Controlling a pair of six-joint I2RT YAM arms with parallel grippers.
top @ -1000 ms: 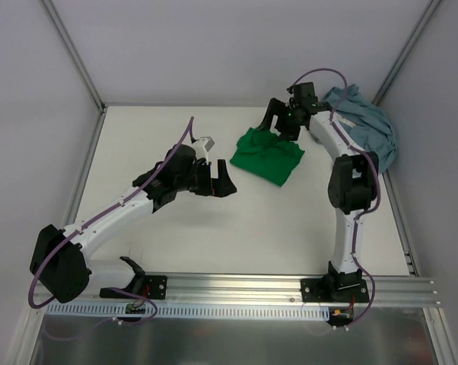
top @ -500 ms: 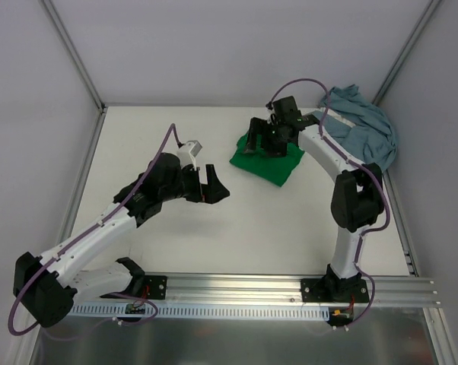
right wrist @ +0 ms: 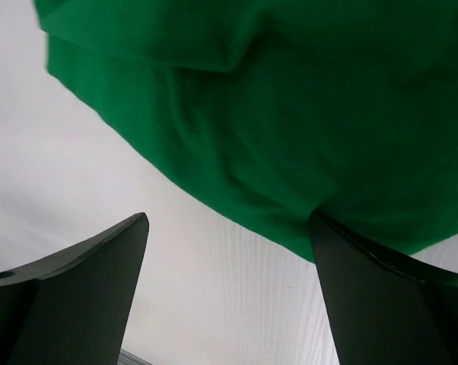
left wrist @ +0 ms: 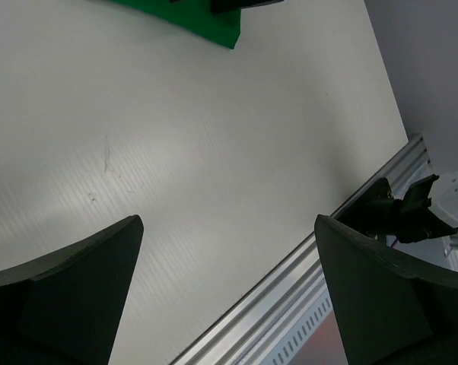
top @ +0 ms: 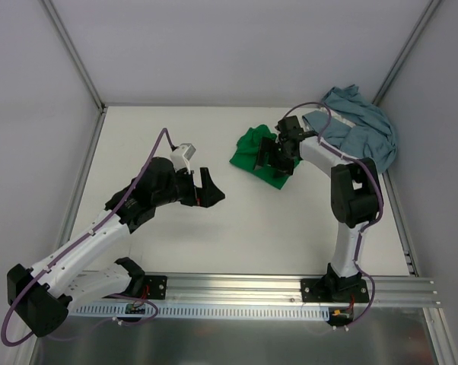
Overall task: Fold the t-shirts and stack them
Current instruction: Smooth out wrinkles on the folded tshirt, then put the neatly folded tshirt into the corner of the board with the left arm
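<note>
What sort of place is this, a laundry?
More likely a robotics lab bench: a left arm and a right arm bolted to an aluminium rail, a white table boxed by plain panels.

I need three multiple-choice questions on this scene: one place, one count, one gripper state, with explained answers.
1. Where lies the blue-grey t-shirt?
A. far right corner of the table
B. table's middle
C. near left edge

2. How many t-shirts are visible?
A. one
B. two
C. four

3. The left gripper is:
A. open over bare table
B. shut on a shirt
C. shut on a cable

Key: 1 A, heaped there in the top view. 2 B, one green t-shirt, one blue-grey. 3 A, its wrist view shows fingers wide apart.
</note>
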